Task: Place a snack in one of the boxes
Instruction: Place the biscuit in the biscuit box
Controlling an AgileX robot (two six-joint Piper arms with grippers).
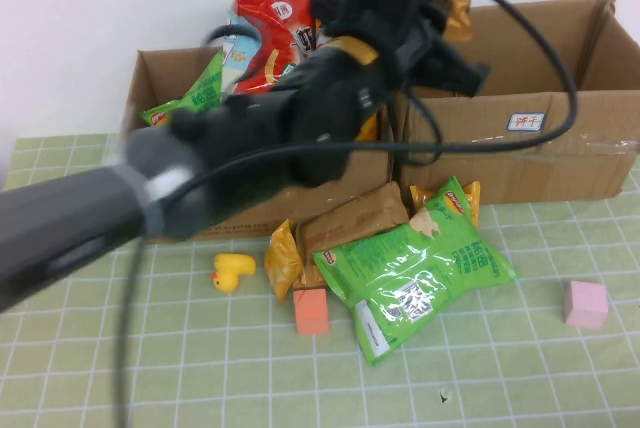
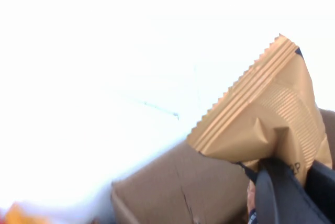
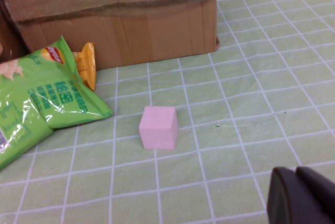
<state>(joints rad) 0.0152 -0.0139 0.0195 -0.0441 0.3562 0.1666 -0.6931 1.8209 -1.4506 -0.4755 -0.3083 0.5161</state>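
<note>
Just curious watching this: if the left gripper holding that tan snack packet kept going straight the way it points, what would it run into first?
Probably the white wall. The left gripper, shut on the tan snack packet, points over the wider box; depth is unclear.

This looks like a robot test bench in a lab rather than a home or shop. A counter [image 1: 560, 388] is covered by a pale green cloth with a white grid, set against a bare white wall [image 1: 80, 28]. Two plain cardboard boxes [image 1: 560, 148] with small white labels stand on it among staged odds and ends: snack bags [image 1: 425, 273], a yellow rubber duck [image 1: 231, 272], an orange block [image 1: 311, 311] and a pink block [image 3: 158, 126].
</note>
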